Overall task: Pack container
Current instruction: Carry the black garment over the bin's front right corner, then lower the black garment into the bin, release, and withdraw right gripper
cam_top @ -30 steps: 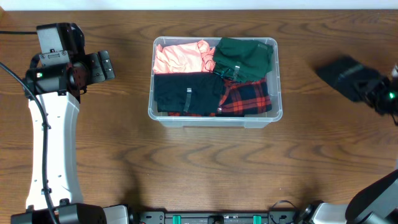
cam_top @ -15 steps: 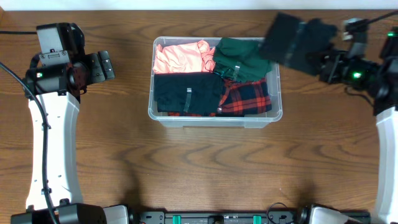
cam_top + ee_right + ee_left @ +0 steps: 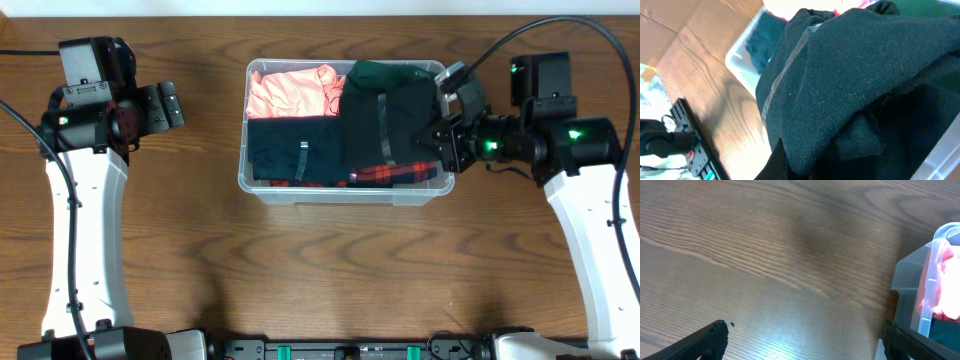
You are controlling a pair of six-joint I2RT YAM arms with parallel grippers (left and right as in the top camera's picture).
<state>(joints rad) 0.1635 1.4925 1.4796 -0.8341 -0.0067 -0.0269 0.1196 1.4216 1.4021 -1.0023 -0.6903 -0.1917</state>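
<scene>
"Left of the container (image 3: pixel 243 180), what is the left gripper (image 3: pixel 163 105) doing?"

"It hangs well apart from the bin, above the wooden table (image 3: pixel 300 270). On the left wrist camera its two fingertips (image 3: pixel 710 340) sit in the bottom corners, spread wide, with only wood grain between them. The bin's clear corner (image 3: pixel 935 280) shows at the right edge of that view."

"And the container itself?"

"It stands in the middle of the table towards the far edge. Its far-left part holds a salmon-pink garment (image 3: pixel 290 90), with a black garment with a grey strip (image 3: pixel 300 150) in front of that. At the far right a dark green garment (image 3: pixel 395 72) peeks out, and red-and-black plaid cloth (image 3: pixel 390 175) shows along the near right wall. A black striped garment (image 3: pixel 390 125) lies over most of the right half."

"Does the right gripper (image 3: pixel 445 135) hold it?"

"The gripper is at the container's right rim, touching that garment's right edge. On the right wrist camera the black knit (image 3: pixel 850 75) is bunched close against the lens, and the jaws are clamped on it. The bin's wall (image 3: pixel 740 65) shows at the left of that view."
</scene>
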